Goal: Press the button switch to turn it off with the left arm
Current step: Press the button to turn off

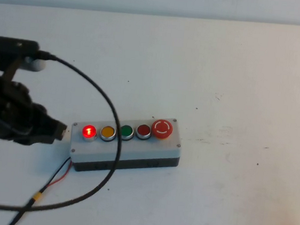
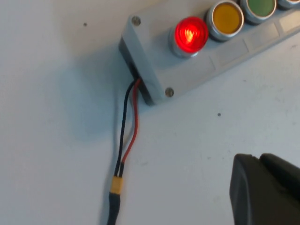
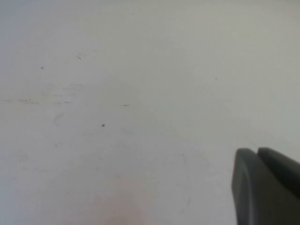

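The button switch point(image 1: 135, 149) is a light grey oblong box on a black base, lying on the white table. Its row holds a lit red button point(image 1: 89, 131), a yellow button point(image 1: 108, 132), a green button point(image 1: 126, 131), a dark red button point(image 1: 144, 130) and a bigger red mushroom button point(image 1: 163, 128). My left gripper point(image 1: 59, 131) is shut and empty, its tip just left of the box's left end, apart from it. In the left wrist view the lit red button point(image 2: 191, 34) glows beyond the left gripper point(image 2: 257, 157). My right gripper point(image 3: 257, 151) is shut over bare table, outside the high view.
The left arm's thick black cable point(image 1: 114, 157) arcs over the box between the yellow and green buttons. Thin red and black wires point(image 2: 129, 131) leave the box's left end and run to a yellow connector point(image 2: 116, 185) toward the table's front edge.
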Action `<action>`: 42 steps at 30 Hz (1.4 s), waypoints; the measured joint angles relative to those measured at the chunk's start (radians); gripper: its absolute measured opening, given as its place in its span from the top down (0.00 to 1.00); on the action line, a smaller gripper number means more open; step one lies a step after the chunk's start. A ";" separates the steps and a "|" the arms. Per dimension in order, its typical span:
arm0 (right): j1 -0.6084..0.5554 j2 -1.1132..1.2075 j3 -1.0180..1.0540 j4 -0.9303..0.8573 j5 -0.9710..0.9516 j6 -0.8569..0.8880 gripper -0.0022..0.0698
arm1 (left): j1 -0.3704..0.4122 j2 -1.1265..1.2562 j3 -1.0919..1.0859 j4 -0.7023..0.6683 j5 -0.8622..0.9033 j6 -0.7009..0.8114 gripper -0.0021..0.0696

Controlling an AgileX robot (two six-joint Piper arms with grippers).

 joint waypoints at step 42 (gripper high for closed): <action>0.000 0.000 0.000 0.000 0.000 0.000 0.99 | -0.134 0.586 -0.407 0.195 0.143 -0.044 0.97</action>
